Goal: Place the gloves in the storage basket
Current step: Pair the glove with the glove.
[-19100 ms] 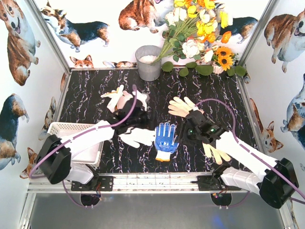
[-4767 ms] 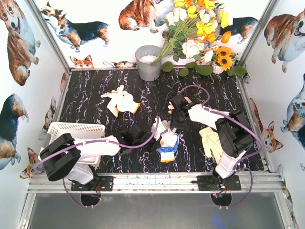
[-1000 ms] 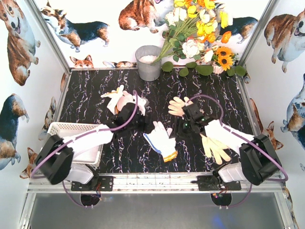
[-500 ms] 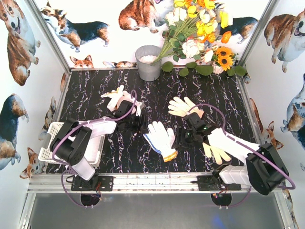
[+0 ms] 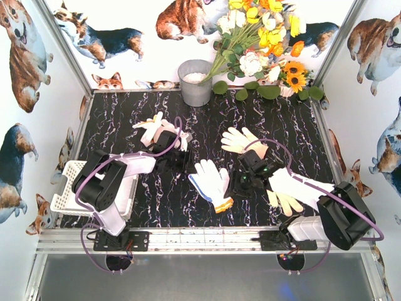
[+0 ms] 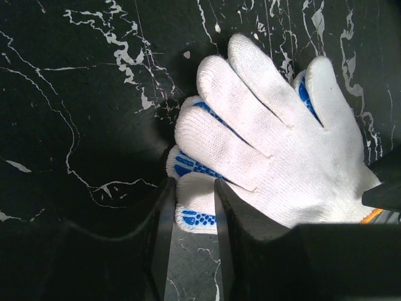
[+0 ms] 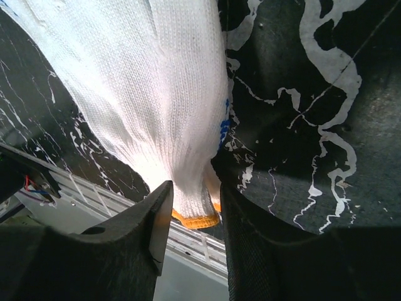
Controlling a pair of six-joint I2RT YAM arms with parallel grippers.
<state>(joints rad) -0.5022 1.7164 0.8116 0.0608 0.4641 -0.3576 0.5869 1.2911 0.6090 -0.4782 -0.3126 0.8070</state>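
Robot test booth, aluminium frame, corgi-print walls, black marble tabletop

A white knit glove with blue-dotted underside lies on black marbled worktop; the claw straddles its edge.

I've got a grey metal bucket standing upright at the back edge of the black, white-veined tabletop. Just to its right, a bunch of white, yellow and orange flowers leans against the corgi-print backdrop, its green leaves trailing onto the tabletop. An aluminium rail runs along the near edge.
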